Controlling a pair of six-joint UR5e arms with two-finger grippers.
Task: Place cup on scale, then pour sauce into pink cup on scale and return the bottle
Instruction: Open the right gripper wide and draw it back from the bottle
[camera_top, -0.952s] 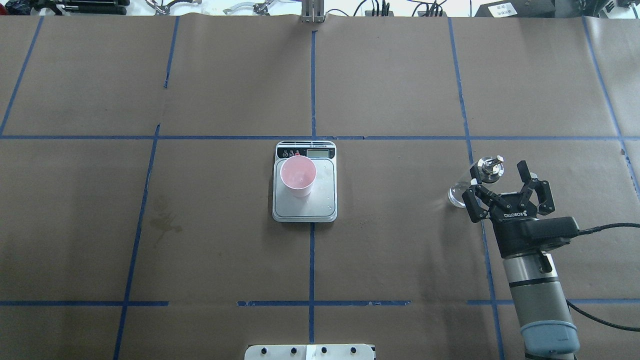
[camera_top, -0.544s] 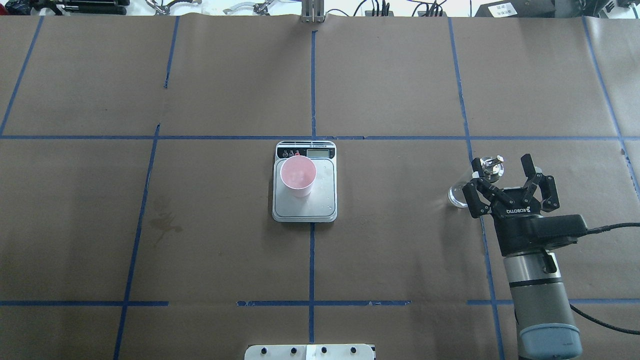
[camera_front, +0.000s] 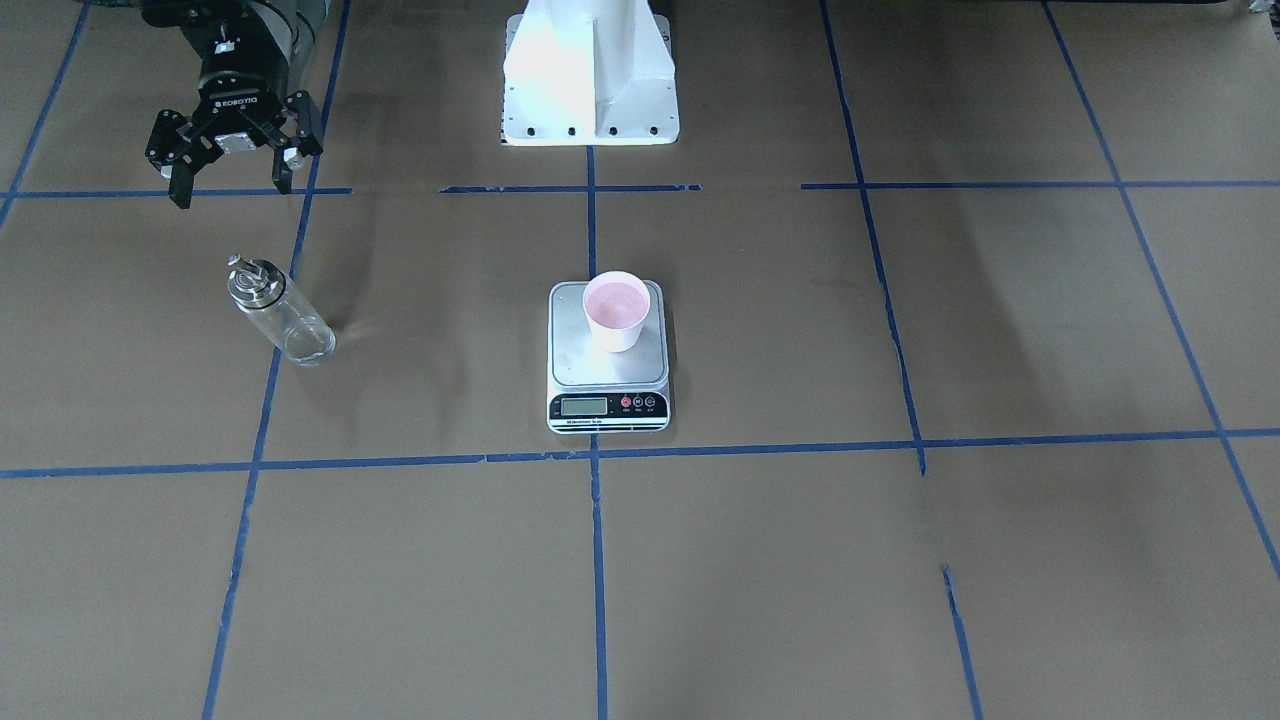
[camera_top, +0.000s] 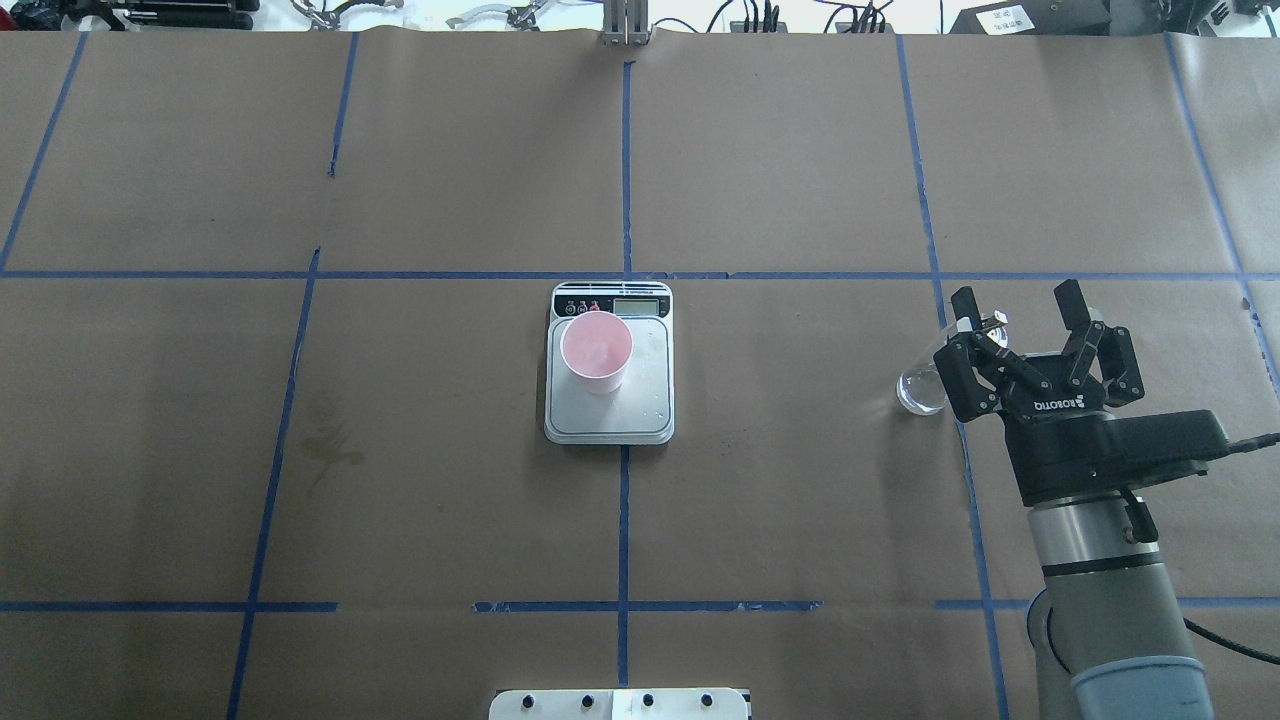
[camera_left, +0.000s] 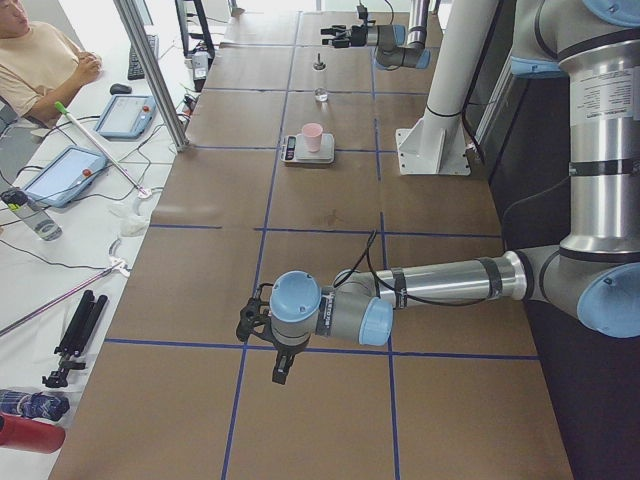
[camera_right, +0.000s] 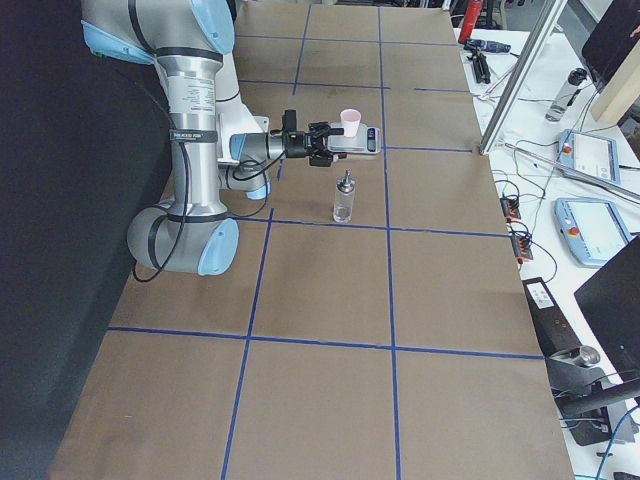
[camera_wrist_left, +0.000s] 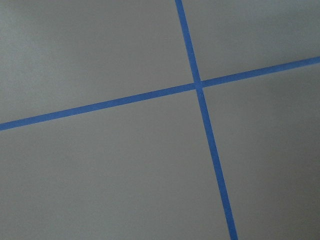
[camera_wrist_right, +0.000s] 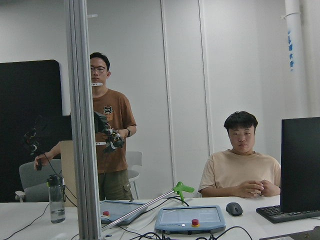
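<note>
The pink cup (camera_top: 596, 350) stands upright on the scale (camera_top: 650, 400) at the table's middle; both also show in the front view, the cup (camera_front: 617, 310) on the scale (camera_front: 575, 360). The clear glass bottle (camera_front: 282, 324) with its silver cap stands free on the table at my right side. In the overhead view my gripper partly covers the bottle (camera_top: 922, 391). My right gripper (camera_front: 232, 193) is open and empty, raised and apart from the bottle on the robot's side; it also shows overhead (camera_top: 1015, 298). My left gripper (camera_left: 250, 322) hovers low over bare table at the far left; it is open.
The table is brown paper marked with blue tape lines (camera_top: 625, 180). The robot's white base (camera_front: 590, 75) stands behind the scale. Two operators (camera_wrist_right: 112, 125) are beyond the table's far side, with tablets and cables on a side table (camera_right: 590, 160).
My right gripper, open throughout, has risen and drawn back from the bottle's cap. The bottle, cup and scale have not moved.
</note>
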